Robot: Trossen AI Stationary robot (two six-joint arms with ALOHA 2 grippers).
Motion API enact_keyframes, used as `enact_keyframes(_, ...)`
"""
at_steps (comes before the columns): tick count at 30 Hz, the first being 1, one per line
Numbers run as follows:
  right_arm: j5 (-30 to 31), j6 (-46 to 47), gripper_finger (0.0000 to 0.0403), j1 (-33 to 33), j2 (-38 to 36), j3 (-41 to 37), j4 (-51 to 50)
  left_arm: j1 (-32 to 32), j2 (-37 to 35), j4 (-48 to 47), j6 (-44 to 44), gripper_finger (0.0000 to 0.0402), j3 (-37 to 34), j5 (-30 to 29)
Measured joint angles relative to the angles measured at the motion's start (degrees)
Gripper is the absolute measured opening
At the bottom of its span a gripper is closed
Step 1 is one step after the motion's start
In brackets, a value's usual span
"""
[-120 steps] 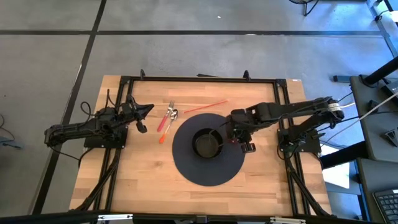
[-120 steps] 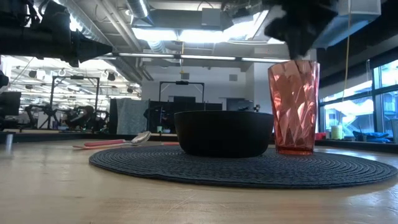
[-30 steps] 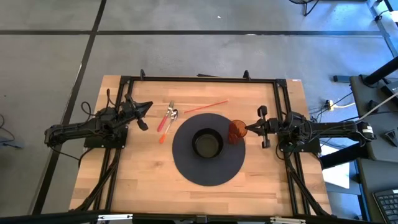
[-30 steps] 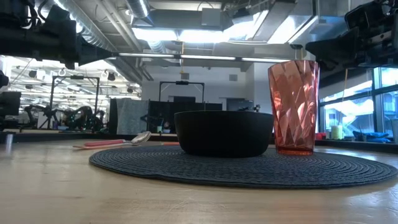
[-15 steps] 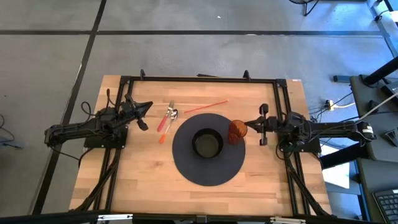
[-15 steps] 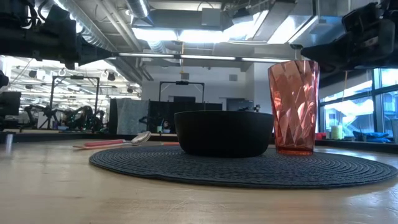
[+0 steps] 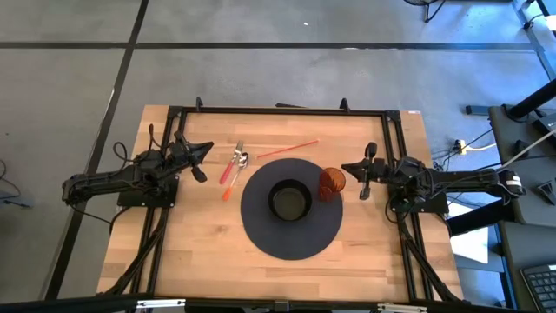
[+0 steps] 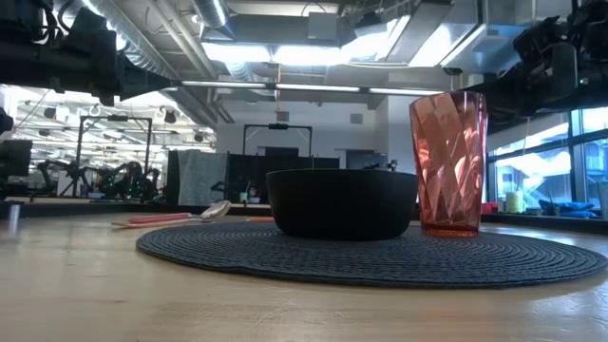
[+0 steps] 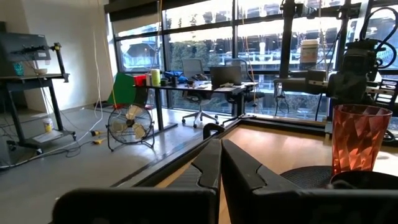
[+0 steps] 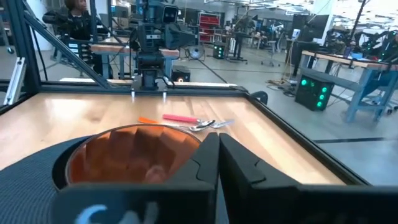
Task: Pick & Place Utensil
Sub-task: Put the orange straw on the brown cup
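From above, the round dark mat [image 7: 291,209] is sitting mid-bench [image 7: 200,252] with a black bowl [image 7: 289,200] on it and a red tumbler [image 7: 331,183] at the bowl's 2 o'clock. The utensils [image 7: 233,166] are lying off the mat at about 10 o'clock. The left end effector [image 7: 198,163] is waiting at 9 o'clock, the right end effector [image 7: 364,172] hovering just beside the tumbler.

At bench level, the utensils [image 8: 176,218] are resting flat at the bowl's [image 8: 340,202] 9 o'clock.

Left wrist view: fingers [image 9: 211,165] pressed together, gripping nothing.

Right wrist view: fingers [image 10: 208,158] are also closed up and empty, with the tumbler [image 10: 127,155] right in front.
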Motion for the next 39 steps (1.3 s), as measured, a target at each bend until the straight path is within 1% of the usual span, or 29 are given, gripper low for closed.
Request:
enact_keyframes(13,0.0,1.1,0.0017,0.0,0.0,0.0,0.1,0.0,0.0,0.0,-0.4,0.0006,0.0,0.0)
enact_keyframes(15,0.8,3.3,0.0017,0.0,0.0,0.0,0.4,0.0,0.0,0.0,-0.4,0.0008,0.0,0.0)
enact_keyframes(18,3.9,7.9,0.0011,0.0,0.0,0.0,0.3,0.0,0.0,0.0,-0.4,0.0008,0.0,0.0)
enact_keyframes(21,4.4,9.6,0.0004,-1.3,0.7,2.0,-3.3,0.0,0.0,0.0,-0.4,0.0006,0.0,0.0)
enact_keyframes(26,3.5,12.3,0.0003,-5.0,5.3,12.4,-15.9,0.0,0.0,0.0,-0.4,0.0008,0.0,0.0)
enact_keyframes(30,0.8,10.9,0.0003,-8.4,12.5,23.6,-24.9,0.0,0.0,0.0,-0.4,0.0007,0.0,0.0)
enact_keyframes(34,0.3,10.1,0.0002,-13.6,23.5,37.8,-38.9,0.0,0.0,0.0,-0.4,0.0004,0.0,0.0)
enact_keyframes(39,-5.3,6.4,0.0002,-21.4,41.6,55.5,-54.1,0.0,0.0,0.0,-0.4,0.0005,0.0,0.0)
